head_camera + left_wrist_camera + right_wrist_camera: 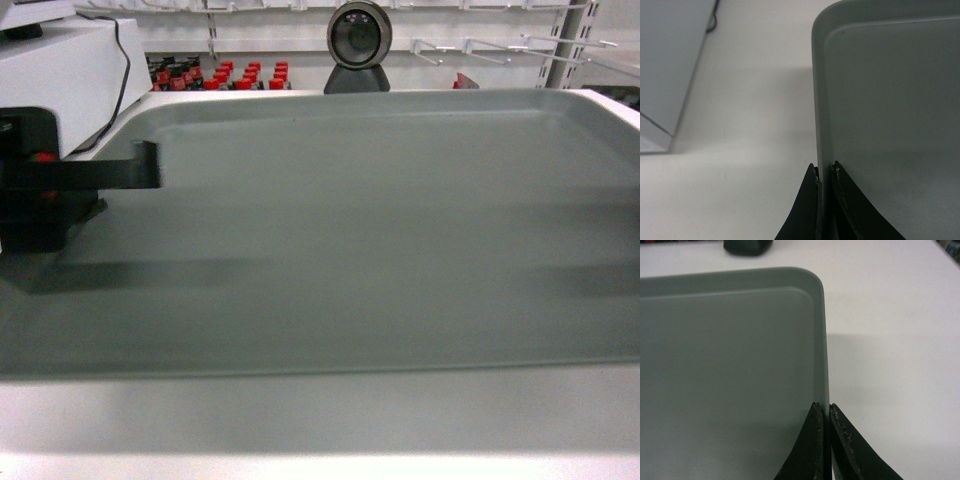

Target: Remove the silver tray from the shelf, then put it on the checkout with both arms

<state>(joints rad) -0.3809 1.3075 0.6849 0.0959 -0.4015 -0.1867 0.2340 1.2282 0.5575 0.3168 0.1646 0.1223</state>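
Filling most of the head view, the silver tray (360, 230) is seen flat and level, its near rim running across the lower part of the frame above a pale band of white worktop (320, 430). At the left edge of the frame, the left claw (148, 165) is seen as a black body with a small red part, one finger reaching over the tray's left rim. The right claw is out of frame in this view.

At the top centre, a black round-headed scanner (358, 45) is seen just behind the tray's far rim. Behind it, white shelf boards (480, 45) and a row of red-capped items (230, 76) are visible. A white box (60, 70) with a black cable is seen at the upper left.

From the left wrist camera, the left claw (825, 175) is seen at the bottom centre, closed narrowly on the tray's rim (817, 100), one finger (810, 200) outside and one inside. The tray's rounded corner is at the top of the frame, with white worktop to its left.

From the right wrist camera, the right claw (822, 412) is seen at the bottom centre, pinched the same way on the opposite rim (825, 340). The scanner's base (747, 246) is seen at the top.

Whether the tray is resting on the worktop or held just above it cannot be told.
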